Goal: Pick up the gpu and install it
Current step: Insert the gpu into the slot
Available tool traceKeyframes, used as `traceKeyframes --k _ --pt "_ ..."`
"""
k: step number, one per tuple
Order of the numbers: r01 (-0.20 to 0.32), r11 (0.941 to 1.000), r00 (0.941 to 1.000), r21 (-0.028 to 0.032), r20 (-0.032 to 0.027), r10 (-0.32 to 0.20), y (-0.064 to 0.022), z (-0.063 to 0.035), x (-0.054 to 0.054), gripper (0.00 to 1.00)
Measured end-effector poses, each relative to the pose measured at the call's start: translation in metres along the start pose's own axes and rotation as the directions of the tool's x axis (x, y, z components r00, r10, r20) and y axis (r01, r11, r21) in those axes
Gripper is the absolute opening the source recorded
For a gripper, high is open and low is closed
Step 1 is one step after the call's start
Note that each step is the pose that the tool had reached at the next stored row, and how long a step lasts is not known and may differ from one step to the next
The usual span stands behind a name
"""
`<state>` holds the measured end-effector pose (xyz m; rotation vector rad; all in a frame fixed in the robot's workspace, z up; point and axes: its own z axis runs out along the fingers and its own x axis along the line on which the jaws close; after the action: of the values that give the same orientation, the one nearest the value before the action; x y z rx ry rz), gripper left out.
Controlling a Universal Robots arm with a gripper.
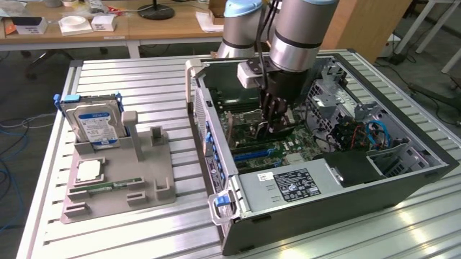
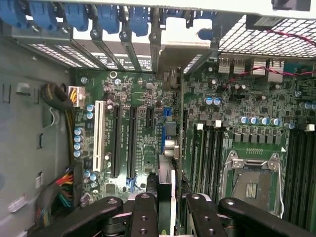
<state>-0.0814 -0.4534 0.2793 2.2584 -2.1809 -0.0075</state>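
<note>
Black fingers of my gripper (image 2: 168, 207) are part closed on the gpu (image 2: 167, 173), clamped edge-on between them. It hangs inside the open computer case (image 1: 403, 178), just above the motherboard (image 2: 237, 123), its long axis running along the expansion slots (image 2: 123, 143) beside it. RAM slots (image 2: 210, 148) and the empty CPU socket (image 2: 254, 180) crowd the other side. Outside the case, the hard drive (image 1: 94, 121) stands in the grey holder (image 1: 122, 189).

Ribbed aluminium surface (image 1: 144, 81) carries two things. Grey holder tray (image 1: 115, 183) lies toward exterior view's left, with hard drive (image 1: 92, 123) standing upright at its far end. Open computer case (image 1: 317, 162) lies on its side toward exterior view's right, just beside tray, not touching.
</note>
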Motion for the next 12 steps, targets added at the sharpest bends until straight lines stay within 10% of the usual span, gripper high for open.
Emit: traceKeyframes --k 12 --pt "0.000 1.0000 1.0000 0.0000 0.0001 0.000 0.0001 0.0019 0.0000 0.27"
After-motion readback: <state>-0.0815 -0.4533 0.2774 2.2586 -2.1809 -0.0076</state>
